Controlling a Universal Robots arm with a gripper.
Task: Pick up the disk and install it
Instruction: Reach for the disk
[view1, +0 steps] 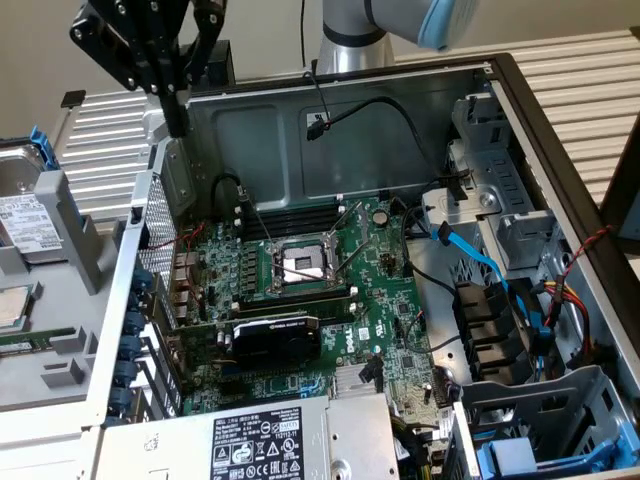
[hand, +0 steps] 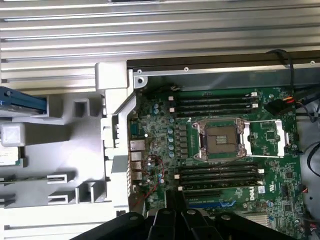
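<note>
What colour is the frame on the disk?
Blue; the frame on the disk shows best in the exterior view.

- Where is the disk (view1: 24, 205)?
- At the exterior view's left edge, outside the open computer case (view1: 345, 95), seated in a grey slotted holder (view1: 72, 245).
- Its look?
- Silver-grey metal, 1 white printed label facing sideways, a bright blue carrier frame (view1: 38, 143) at its far end. Partly cut off.

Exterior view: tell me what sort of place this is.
Probably a computer assembly or repair workbench: an open computer case with its motherboard exposed, a grey parts tray beside it holding the disk, and the gripper hanging above the case's wall.
</note>
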